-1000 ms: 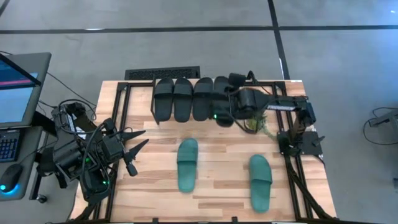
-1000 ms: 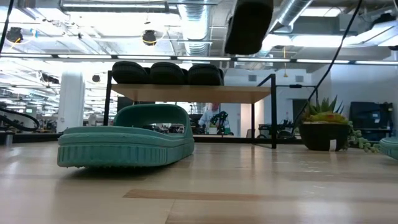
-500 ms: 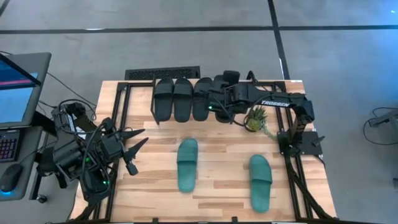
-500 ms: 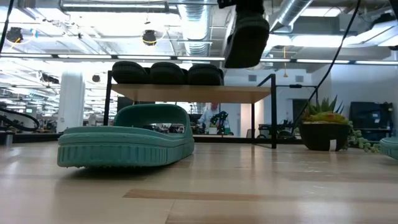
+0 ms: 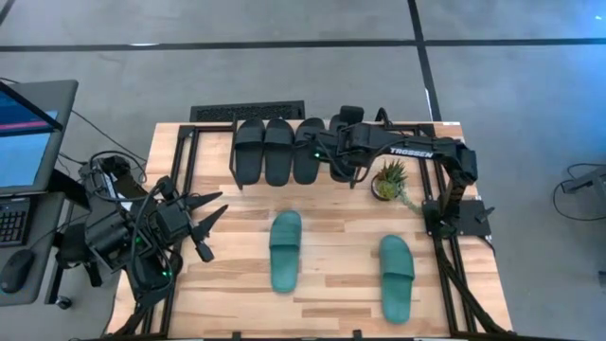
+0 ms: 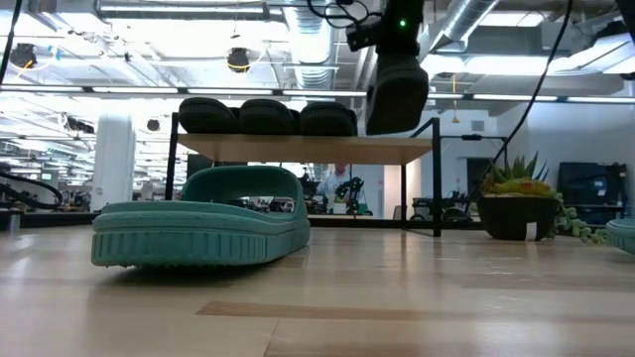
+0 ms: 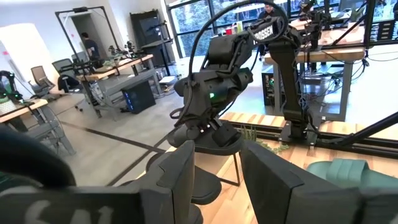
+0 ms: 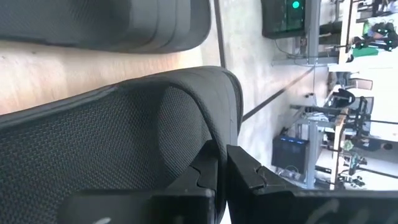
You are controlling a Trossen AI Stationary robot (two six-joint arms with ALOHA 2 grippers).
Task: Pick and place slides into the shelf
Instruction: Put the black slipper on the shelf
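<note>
High view: shelf (image 5: 248,186) sits at 12 o'clock on the table (image 5: 331,284), w/ three black slides (image 5: 278,152) lined up on top. Right gripper (image 5: 337,157) reaches over the shelf's 3 o'clock end, fingers pinching a fourth black slide (image 5: 339,172) by its strap, just beside the third one. Potted plant (image 5: 388,178) near, at 3 o'clock of the shelf. Two teal slides lie on the table: one (image 5: 285,250) near centre, the other (image 5: 397,277) toward 4 o'clock, well apart. Left gripper (image 5: 210,220) waits at 9 o'clock over the left part of the table, fingers spread.

Low view: near teal slide (image 6: 198,224) in front on the table (image 6: 397,297). Behind it the shelf (image 6: 308,149), wood top on thin black legs, three black slides (image 6: 266,117) on top. Held black slide (image 6: 397,91) hangs tilted above the shelf's 3 o'clock end; can't tell if it touches the plank. Plant (image 6: 518,203) at 3 o'clock.

Left wrist view: own fingers (image 7: 180,177) spread apart, nothing between. Right arm (image 7: 217,74) farther off holds the black slide (image 7: 214,138) over the shelf; teal slide (image 7: 348,171) at 4 o'clock. A person (image 7: 90,46) stands far back in the room.

Right wrist view: fingers (image 8: 245,168) pressed on the black slide's strap (image 8: 124,130); another black slide (image 8: 106,25) on the wood plank (image 8: 37,71) just beside.
</note>
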